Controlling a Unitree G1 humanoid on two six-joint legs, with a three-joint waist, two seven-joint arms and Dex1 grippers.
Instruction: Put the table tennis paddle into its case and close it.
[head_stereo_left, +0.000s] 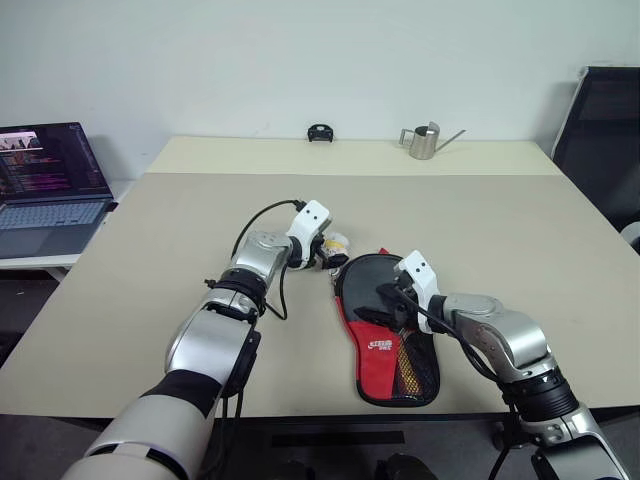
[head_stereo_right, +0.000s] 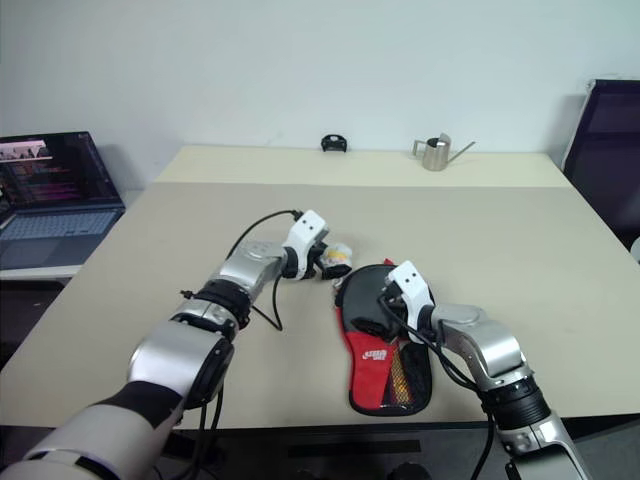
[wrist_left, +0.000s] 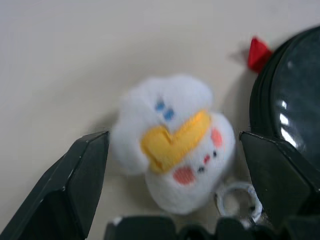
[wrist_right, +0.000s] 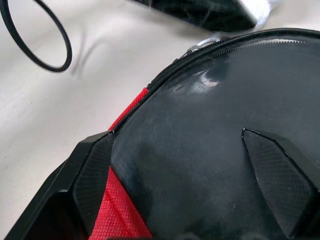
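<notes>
L gripper (wrist_left: 172, 190) wide open, fingers either side of a small white plush charm (wrist_left: 172, 145) w/ metal ring, just beside the case's (head_stereo_left: 385, 335) round end. R gripper (wrist_right: 192, 185) also wide, over the case's black top. Case flat on table (head_stereo_left: 150, 250), mid-right; paddle handle (head_stereo_left: 412, 368) showing thru mesh pocket.

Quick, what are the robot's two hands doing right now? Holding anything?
Left hand: open, empty, fingers either side of a small white plush toy.
Right hand: open, holding nothing, over the case.
</notes>
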